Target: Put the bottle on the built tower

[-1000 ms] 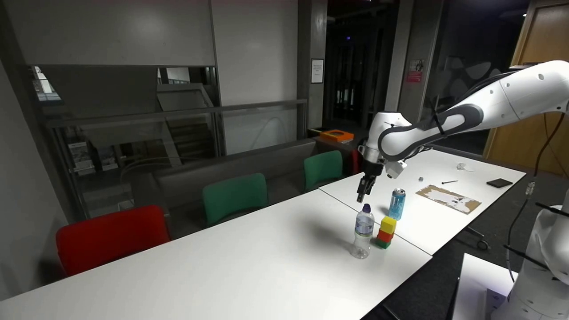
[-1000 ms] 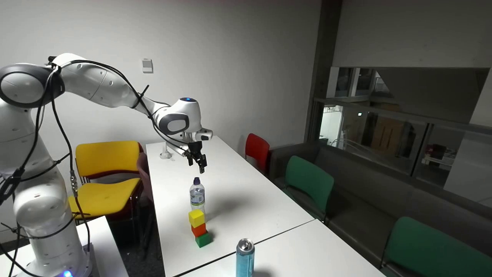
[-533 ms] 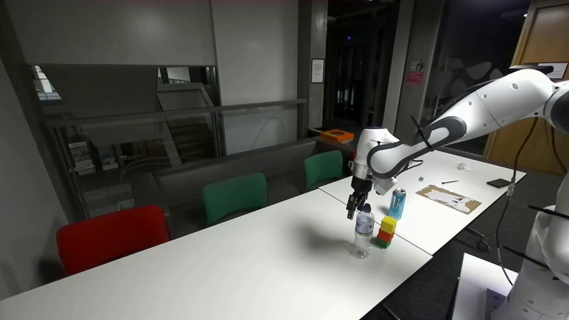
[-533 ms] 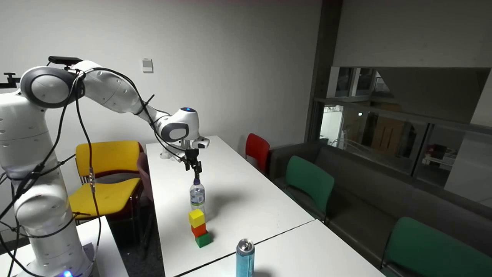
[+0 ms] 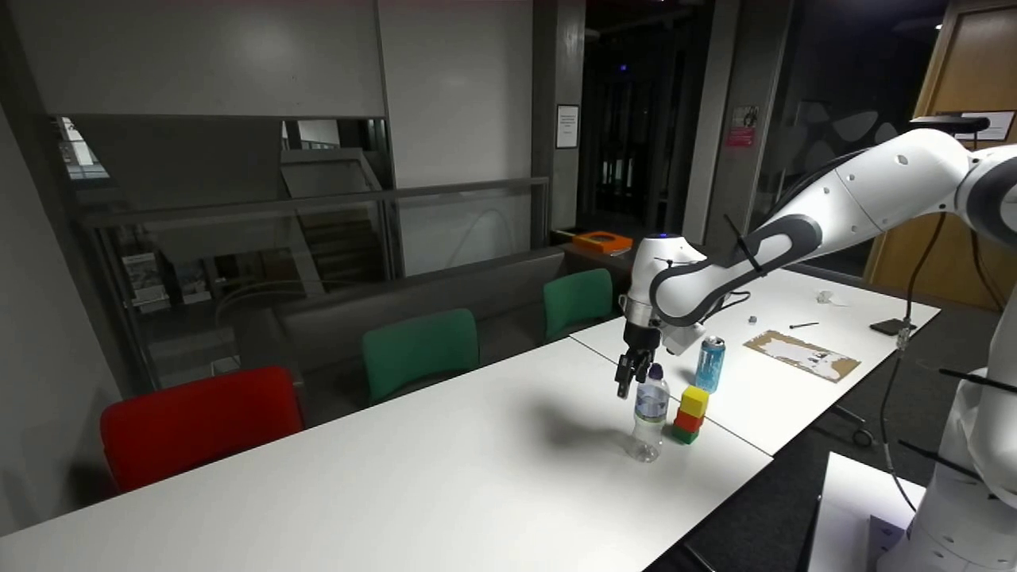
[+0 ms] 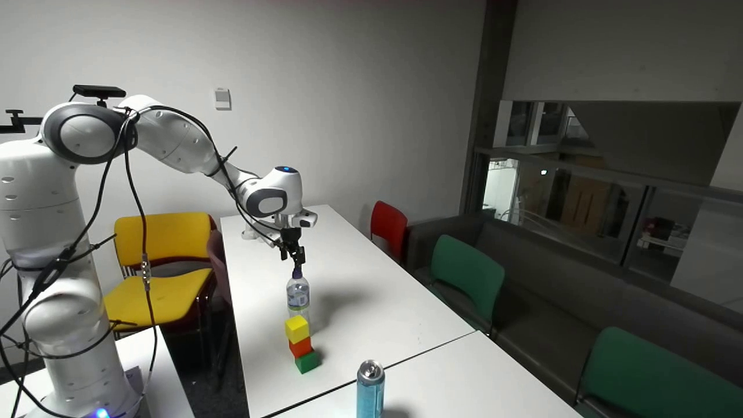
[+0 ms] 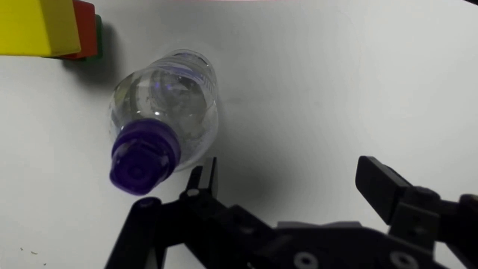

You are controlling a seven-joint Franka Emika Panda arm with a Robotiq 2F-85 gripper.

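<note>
Gripper (image 7: 287,164): jaws spread wide with nothing held; it hangs near the upper part of the bottle (image 7: 170,93), which stands outside the gap in the wrist view.
Bottle: upright on the table (image 5: 445,469), near the tower (image 5: 690,415) but apart from it, so the lift and placing remain undone.
Near finger (image 7: 206,177): just beside the purple cap (image 7: 143,157) in the wrist view; touching or not, I cannot tell. Straight descent or closing from this offset would likely miss the bottle, or push its shoulder and tip it.
Bottle's weight: probably slight, as it looks empty, so quick to topple and apt to dent or slip under a hard squeeze.
Tower: yellow over red-orange over green, the blocks apparently loose and a little out of line, though perspective may exaggerate that. A bottle falling that way, or a finger swinging across, could bring it down.
Yellow block (image 6: 296,330): seems no wider than the bottle's base; an off-centre or tilted release, or too much downward push, could collapse the tower.
Blue can (image 5: 709,366): stands just past the tower as seen from the bottle; an overshoot in the carry could clip it.
</note>
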